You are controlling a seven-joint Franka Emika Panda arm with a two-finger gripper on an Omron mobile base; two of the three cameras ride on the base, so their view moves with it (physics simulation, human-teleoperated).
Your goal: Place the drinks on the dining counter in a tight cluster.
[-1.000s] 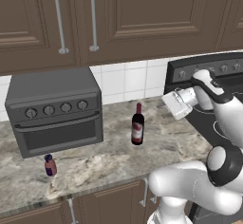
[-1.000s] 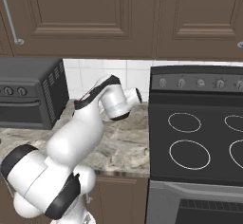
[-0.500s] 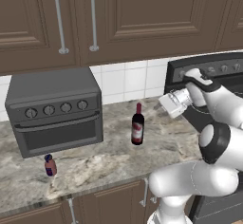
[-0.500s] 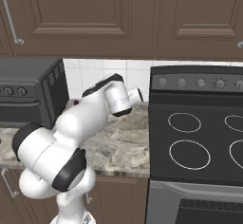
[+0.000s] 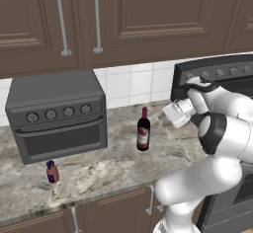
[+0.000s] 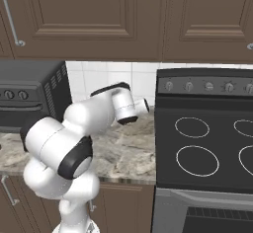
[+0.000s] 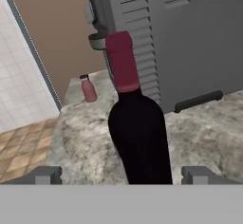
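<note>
Reaching for wine bottle [image 7: 138, 137] beside toaster oven [image 5: 57, 113]; fingers [image 7: 43, 174] spread wide, either side of it, not touching. Next, probably: advance, close on body, lift.

A dark glass wine bottle [image 5: 143, 135] has a dark red capsule and a red-and-white label. The small squat bottle [image 5: 52, 172] is reddish-brown. The boxy toaster oven [image 5: 57, 113] is grey, on grey-brown marbled stone counter [image 5: 99, 170], below brown wooden cabinets [image 5: 123, 19].

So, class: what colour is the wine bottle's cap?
Dark red, clearest in the hand view: wine bottle.
</note>
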